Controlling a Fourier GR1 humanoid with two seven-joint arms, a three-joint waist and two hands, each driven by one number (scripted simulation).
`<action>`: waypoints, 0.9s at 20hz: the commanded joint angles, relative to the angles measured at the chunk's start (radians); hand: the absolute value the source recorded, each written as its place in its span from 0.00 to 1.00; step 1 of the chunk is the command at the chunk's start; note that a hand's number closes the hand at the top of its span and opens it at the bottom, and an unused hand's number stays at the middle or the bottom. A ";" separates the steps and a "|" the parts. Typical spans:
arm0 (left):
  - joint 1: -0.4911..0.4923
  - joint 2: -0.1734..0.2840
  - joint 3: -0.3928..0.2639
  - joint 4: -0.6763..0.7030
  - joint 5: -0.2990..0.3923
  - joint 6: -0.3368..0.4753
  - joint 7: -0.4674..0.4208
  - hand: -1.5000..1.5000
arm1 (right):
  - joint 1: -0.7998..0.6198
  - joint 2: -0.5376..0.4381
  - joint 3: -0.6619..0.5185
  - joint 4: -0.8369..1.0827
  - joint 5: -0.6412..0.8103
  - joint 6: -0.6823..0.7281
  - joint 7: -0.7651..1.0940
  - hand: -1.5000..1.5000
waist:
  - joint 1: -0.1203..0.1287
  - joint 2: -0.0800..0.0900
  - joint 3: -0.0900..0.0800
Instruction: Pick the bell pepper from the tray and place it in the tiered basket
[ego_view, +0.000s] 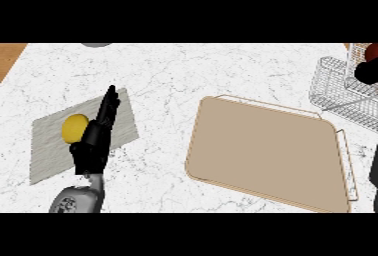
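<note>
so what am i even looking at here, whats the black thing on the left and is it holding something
You are looking down at a white marble counter as if from a humanoid robot's head. The black thing is the robot's left hand on a grey forearm, coming in from the lower edge. Its fingers are straight and it holds nothing; it hangs over a grey mat, right beside a round yellow fruit lying on that mat.

In the middle sits a large tan tray, and nothing shows on it. At the upper right stands a wire tiered basket. A dark shape with a bit of red-brown shows at the basket by the right edge; it may be the right hand with the pepper, but too little shows to be sure.
</note>
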 joint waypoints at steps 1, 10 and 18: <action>-0.020 0.010 0.016 0.005 0.002 -0.003 0.007 0.50 | -0.106 -0.006 -0.074 -0.035 -0.010 0.149 0.119 1.00 | -0.002 0.000 0.000; -0.079 0.008 0.023 0.037 -0.003 -0.011 0.015 0.50 | -0.214 -0.107 -0.216 0.281 -0.040 -0.132 -0.010 1.00 | 0.007 0.009 0.001; -0.044 -0.020 0.003 0.031 -0.013 0.009 -0.004 0.50 | -0.209 -0.254 -0.221 0.534 -0.011 -0.308 -0.103 1.00 | 0.011 0.009 0.001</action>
